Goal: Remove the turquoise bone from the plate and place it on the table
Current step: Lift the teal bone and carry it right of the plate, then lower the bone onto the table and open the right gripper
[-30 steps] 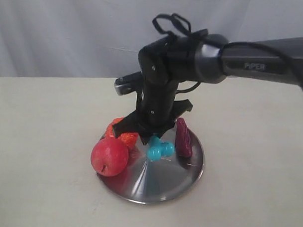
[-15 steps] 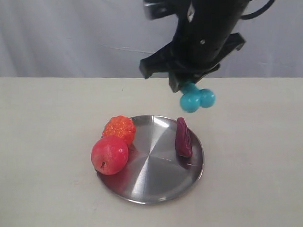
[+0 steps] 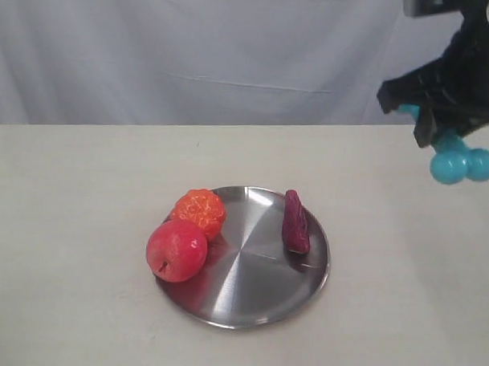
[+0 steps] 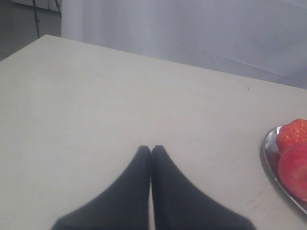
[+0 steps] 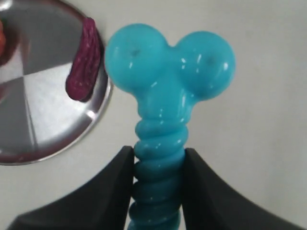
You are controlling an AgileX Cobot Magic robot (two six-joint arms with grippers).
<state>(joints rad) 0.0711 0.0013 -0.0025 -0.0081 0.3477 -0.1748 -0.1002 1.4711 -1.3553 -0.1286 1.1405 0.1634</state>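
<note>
Right end effector (image 5: 158, 154) grips turquoise bone (image 5: 168, 67) over table (image 3: 84, 197); left end effector (image 4: 151, 150) clenched.

The bone (image 5: 165, 96) is glossy turquoise with ridged rings along its shaft, and the right gripper (image 5: 157, 160) around it is matt black. The plate (image 3: 248, 299) is shiny silver. It carries a red apple (image 3: 176, 250), a bumpy orange-red fruit (image 3: 199, 210) and a dark purple piece (image 3: 294, 221), and the table (image 3: 84, 197) under it is plain cream.
</note>
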